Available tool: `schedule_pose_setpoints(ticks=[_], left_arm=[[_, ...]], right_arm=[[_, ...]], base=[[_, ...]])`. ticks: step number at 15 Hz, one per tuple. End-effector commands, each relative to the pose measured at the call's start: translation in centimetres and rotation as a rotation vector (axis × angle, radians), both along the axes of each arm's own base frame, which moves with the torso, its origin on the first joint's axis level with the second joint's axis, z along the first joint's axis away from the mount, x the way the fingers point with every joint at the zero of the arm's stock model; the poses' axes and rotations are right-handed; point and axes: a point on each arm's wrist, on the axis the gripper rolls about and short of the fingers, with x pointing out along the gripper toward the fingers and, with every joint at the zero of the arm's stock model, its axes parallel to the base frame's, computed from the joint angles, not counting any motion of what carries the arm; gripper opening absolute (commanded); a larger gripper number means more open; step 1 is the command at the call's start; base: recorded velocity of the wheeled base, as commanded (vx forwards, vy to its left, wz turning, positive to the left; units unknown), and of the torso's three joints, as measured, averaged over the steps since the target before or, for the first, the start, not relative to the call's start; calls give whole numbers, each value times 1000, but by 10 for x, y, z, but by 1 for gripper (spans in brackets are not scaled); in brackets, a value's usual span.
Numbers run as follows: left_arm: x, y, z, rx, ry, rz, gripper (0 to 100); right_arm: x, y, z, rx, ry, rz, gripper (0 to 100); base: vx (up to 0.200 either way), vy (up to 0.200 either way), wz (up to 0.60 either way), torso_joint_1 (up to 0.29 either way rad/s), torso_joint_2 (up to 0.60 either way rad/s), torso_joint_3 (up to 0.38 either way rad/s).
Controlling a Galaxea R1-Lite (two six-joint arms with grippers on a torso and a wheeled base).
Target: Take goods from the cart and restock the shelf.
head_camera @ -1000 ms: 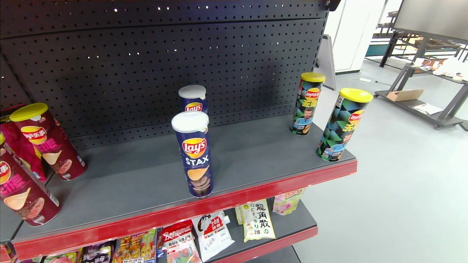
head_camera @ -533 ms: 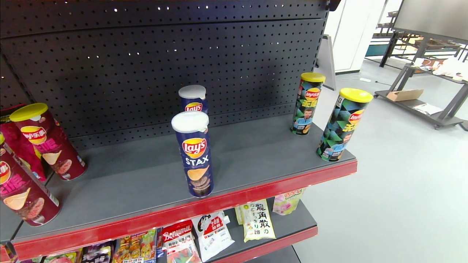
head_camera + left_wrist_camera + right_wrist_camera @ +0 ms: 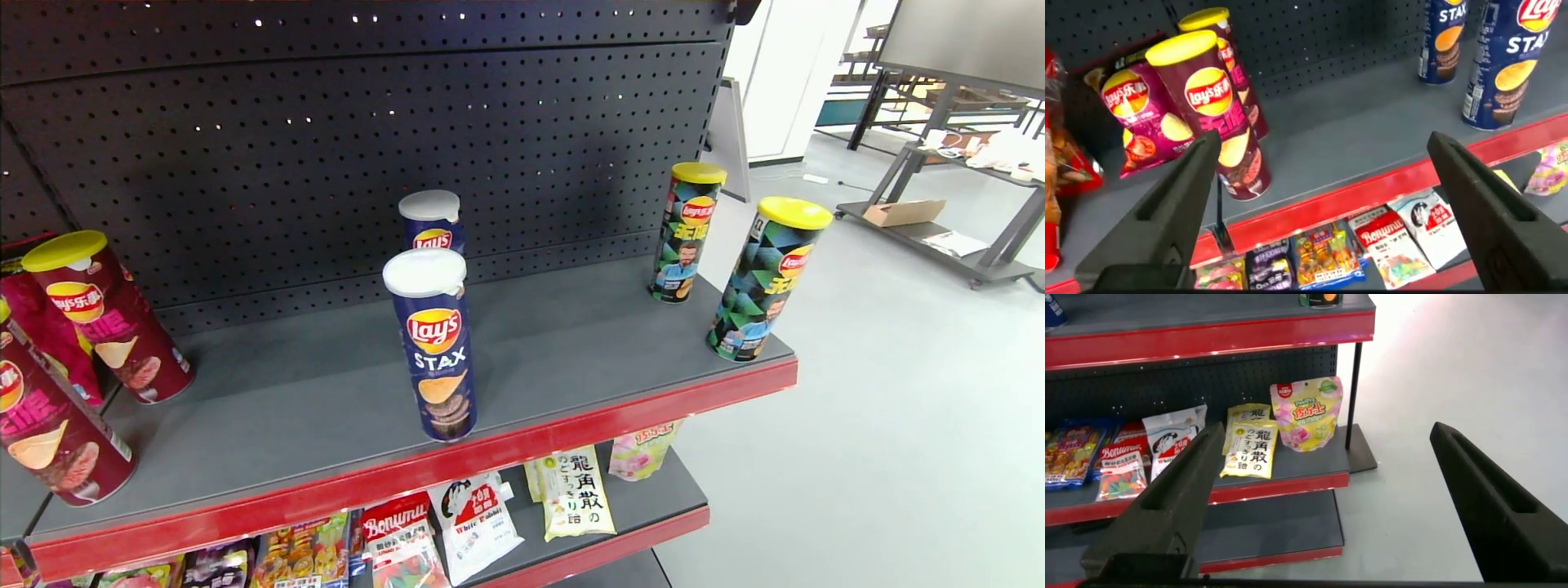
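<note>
gaping empty: left claw before maroon chip cans, right claw before lower shelf

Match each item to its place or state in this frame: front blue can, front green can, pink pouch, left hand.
Items:
1. front blue can
2. front green can
3. pink pouch
4. left hand

Places or states:
A. open, holding nothing
B. front right corner of the upper shelf
C. right end of the lower shelf
D. middle of the upper shelf, by its red front edge

Pairs: 1-D, 2-B, 3-C, 4-A.
</note>
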Motion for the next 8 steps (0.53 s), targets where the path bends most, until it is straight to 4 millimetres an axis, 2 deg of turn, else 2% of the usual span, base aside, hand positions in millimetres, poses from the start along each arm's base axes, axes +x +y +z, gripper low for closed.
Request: schedule_pose_setpoints(ticks=[1, 3, 8], left_arm=[[-1, 0, -3, -3, -1, -2, 100], [0, 0, -2, -2, 5, -2, 100], [7, 0, 5, -4, 36, -6, 100]], right_arm=[[0, 0, 0, -2, 0, -1, 100], [0, 0, 0, -2, 0, -2, 100], [0, 0, 0, -2, 0, -2, 100]], base=[[0, 0, 0, 0, 0, 0], [0, 0, 0, 0, 0, 0], [0, 0, 600, 4, 1, 5]])
